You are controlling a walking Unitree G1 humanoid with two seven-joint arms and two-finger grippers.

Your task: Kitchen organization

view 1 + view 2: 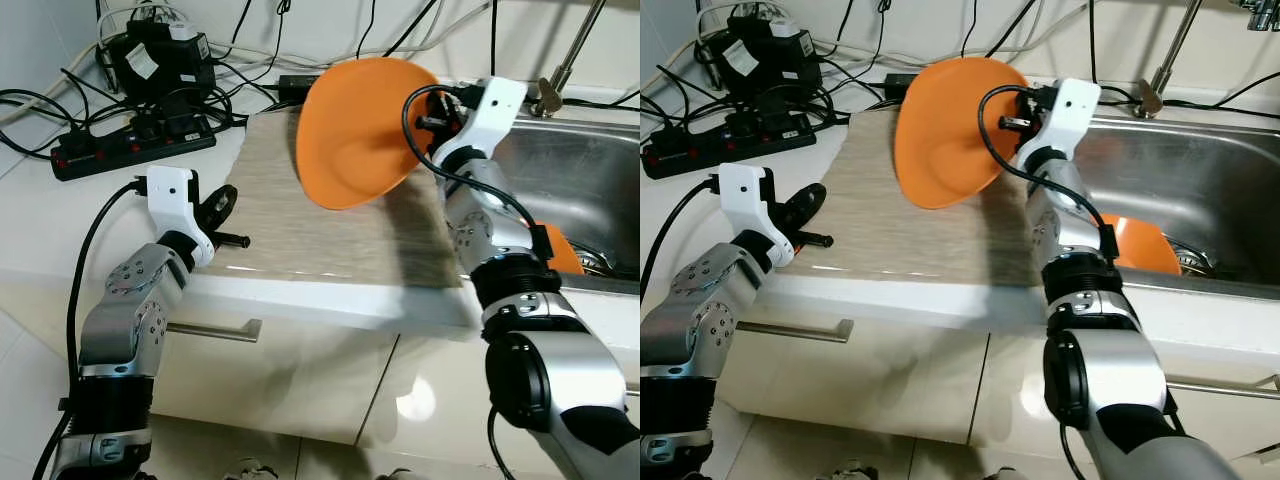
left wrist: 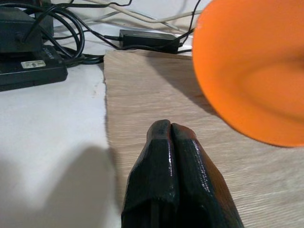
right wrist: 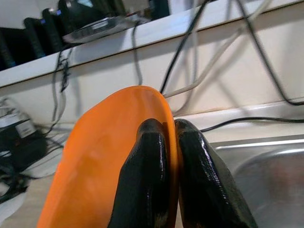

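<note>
An orange plate (image 1: pixel 355 130) hangs tilted on edge above the far right part of the wood-grain mat (image 1: pixel 300 235). My right gripper (image 3: pixel 171 142) is shut on the plate's rim, one black finger on each side of it. The same plate (image 2: pixel 251 66) shows at the far side of the mat in the left wrist view. My left gripper (image 2: pixel 170 137) is shut on nothing and rests low at the mat's left edge, near the counter front (image 1: pixel 222 205). A second orange dish (image 1: pixel 1140 245) lies in the steel sink (image 1: pixel 1200 170).
A black power strip (image 1: pixel 130 140), a black adapter box (image 1: pixel 160 55) and tangled cables crowd the back left of the white counter. A faucet stem (image 1: pixel 560 65) rises behind the sink. Cabinet doors with a bar handle (image 1: pixel 215 330) lie below the counter edge.
</note>
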